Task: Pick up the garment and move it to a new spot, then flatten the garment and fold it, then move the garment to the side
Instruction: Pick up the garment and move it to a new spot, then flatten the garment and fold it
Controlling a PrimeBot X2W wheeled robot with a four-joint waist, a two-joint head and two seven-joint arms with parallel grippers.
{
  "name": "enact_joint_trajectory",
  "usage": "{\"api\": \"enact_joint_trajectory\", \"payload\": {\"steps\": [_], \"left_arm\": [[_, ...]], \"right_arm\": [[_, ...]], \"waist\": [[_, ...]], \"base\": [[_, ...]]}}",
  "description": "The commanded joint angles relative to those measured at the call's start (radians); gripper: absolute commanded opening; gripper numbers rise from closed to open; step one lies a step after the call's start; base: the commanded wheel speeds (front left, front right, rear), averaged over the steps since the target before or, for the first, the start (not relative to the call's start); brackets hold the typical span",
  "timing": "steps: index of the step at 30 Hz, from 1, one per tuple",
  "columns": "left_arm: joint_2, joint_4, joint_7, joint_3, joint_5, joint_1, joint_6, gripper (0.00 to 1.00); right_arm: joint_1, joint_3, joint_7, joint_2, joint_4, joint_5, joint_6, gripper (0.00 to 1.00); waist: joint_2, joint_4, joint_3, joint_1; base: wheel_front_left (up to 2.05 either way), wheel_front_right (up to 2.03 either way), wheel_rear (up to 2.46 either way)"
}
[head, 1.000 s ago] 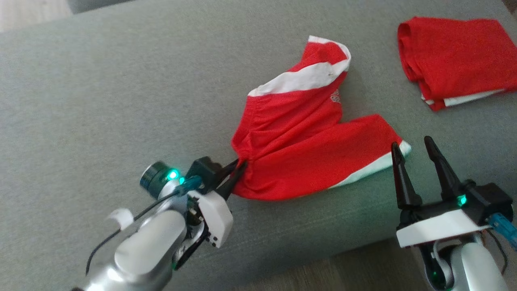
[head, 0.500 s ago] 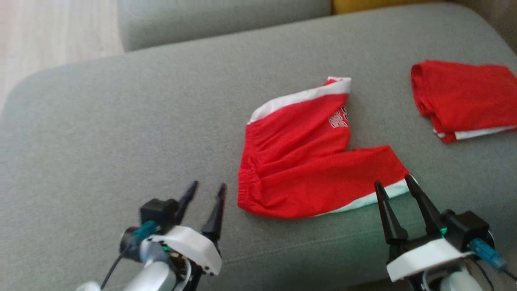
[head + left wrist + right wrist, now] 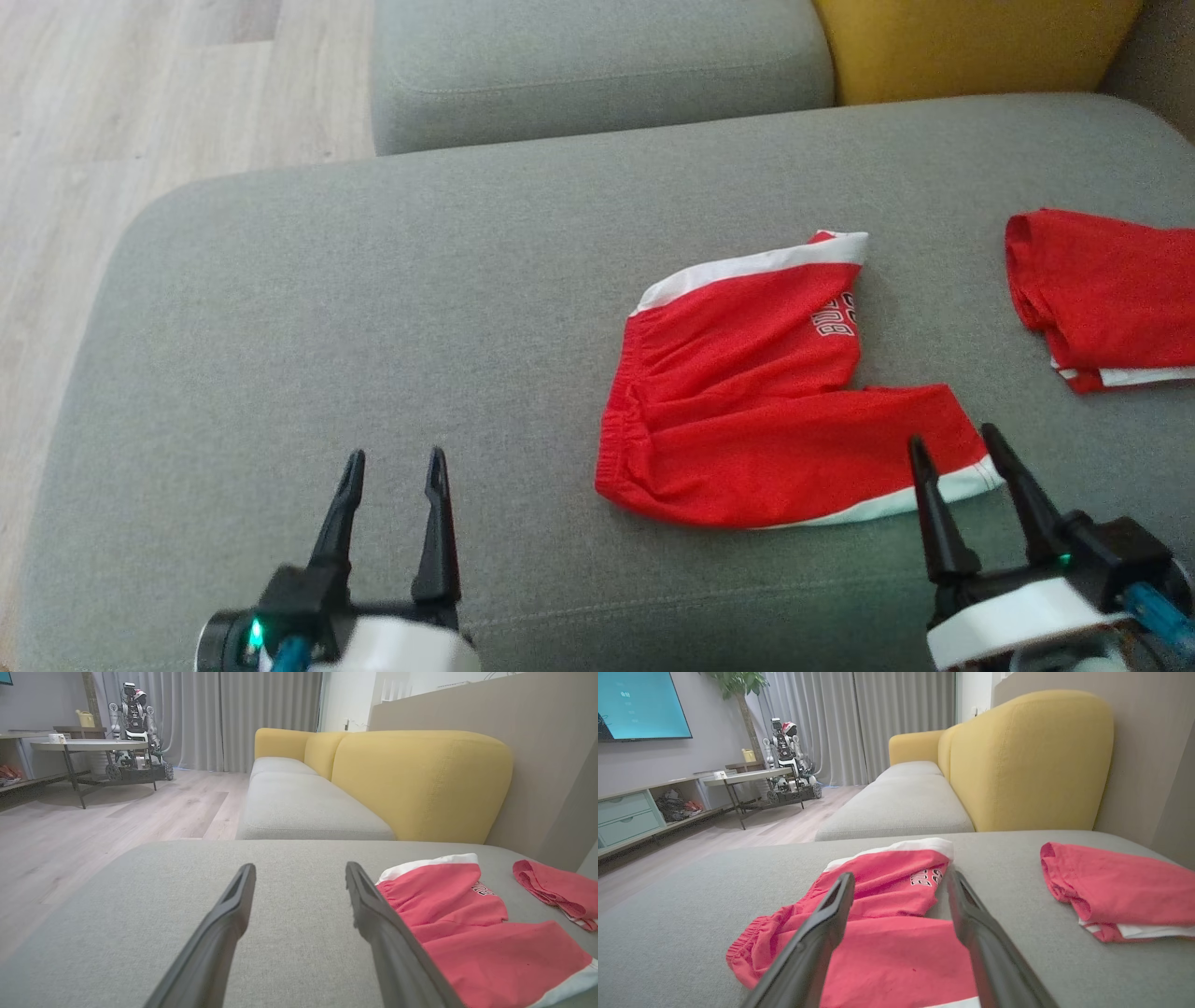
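The garment (image 3: pixel 756 401), red shorts with white trim and white lettering, lies spread on the grey sofa seat (image 3: pixel 373 308). It also shows at the right of the left wrist view (image 3: pixel 467 924) and in the middle of the right wrist view (image 3: pixel 887 924). My left gripper (image 3: pixel 393 459) stands open and empty at the lower left, well to the left of the shorts' waistband. My right gripper (image 3: pixel 956 441) is open too, its fingertips over the near leg's white hem, holding nothing.
A second red garment (image 3: pixel 1102 299), folded, lies at the seat's right side. A yellow backrest (image 3: pixel 971 47) and another grey seat cushion (image 3: pixel 597 65) stand behind. Wooden floor (image 3: pixel 112 112) lies off the seat's left edge. A table and another robot (image 3: pixel 133 728) stand far off.
My left gripper let go of the shorts' waistband, opened and drew back to the left. The shorts settled flat. The head camera tilted up, shifting the whole picture downward.
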Motion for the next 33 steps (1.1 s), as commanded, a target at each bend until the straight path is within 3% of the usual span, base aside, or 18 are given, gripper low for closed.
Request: {"api": "enact_joint_trajectory", "payload": {"steps": [1, 10, 27, 33], "left_arm": [[-0.005, -0.046, -0.012, 0.045, 0.022, -0.026, -0.009, 1.0], [-0.047, -0.052, -0.012, 0.087, 0.147, 0.064, -0.082, 1.0], [-0.105, 0.0, -0.012, 0.124, 0.197, 0.081, -0.192, 1.0], [-0.109, 0.048, -0.012, 0.114, 0.197, 0.077, -0.255, 1.0]], "right_arm": [[-0.019, 0.014, -0.009, -0.005, -0.043, -0.008, 0.0, 1.0], [0.027, 0.001, -0.009, 0.009, -0.037, -0.039, 0.0, 1.0], [0.017, -0.004, -0.009, 0.012, -0.024, -0.035, 0.0, 1.0], [0.023, -0.003, -0.009, 0.012, -0.024, -0.033, 0.0, 1.0]], "waist": [[-0.0001, 0.006, -0.004, 0.0001], [-0.0001, 0.034, -0.008, 0.0001], [-0.0001, 0.047, -0.008, 0.0001], [-0.0001, 0.049, -0.008, 0.0001]], "base": [[0.0, 0.0, 0.0], [0.0, 0.0, 0.0], [0.0, 0.0, 0.0], [0.0, 0.0, 0.0]]}}
